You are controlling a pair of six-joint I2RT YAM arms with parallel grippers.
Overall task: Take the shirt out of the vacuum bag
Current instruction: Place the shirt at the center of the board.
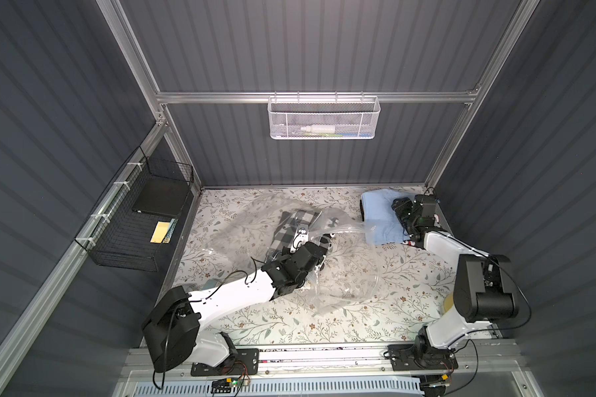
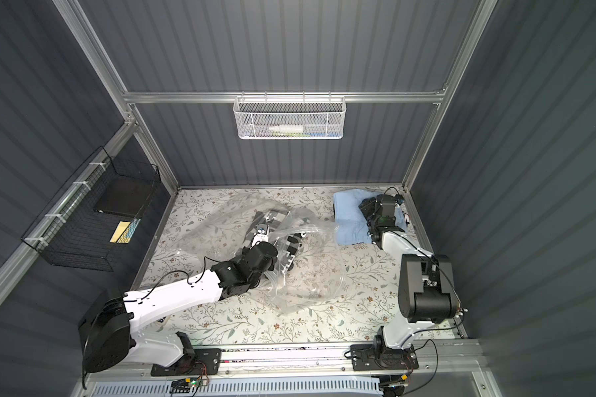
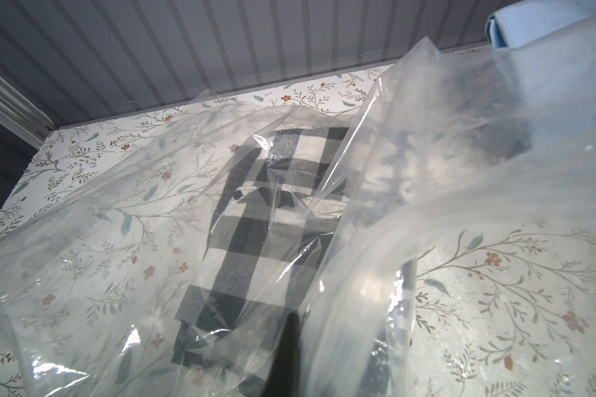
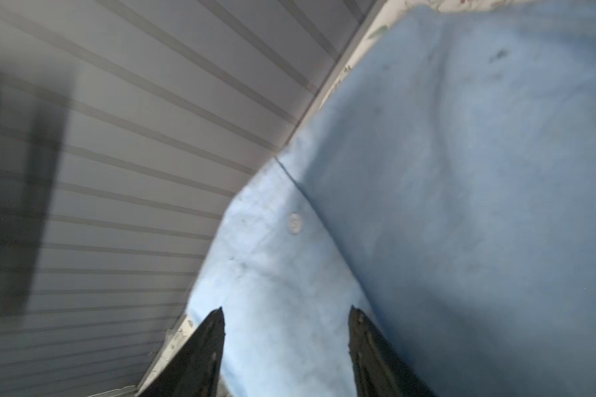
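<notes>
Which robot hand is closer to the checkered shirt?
Left. The left gripper is over the checkered shirt in the vacuum bag; the right gripper is far off, open over the blue shirt.

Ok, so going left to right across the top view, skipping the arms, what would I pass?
Black wire basket → vacuum bag, with the checked shirt inside it → light blue shirt.
</notes>
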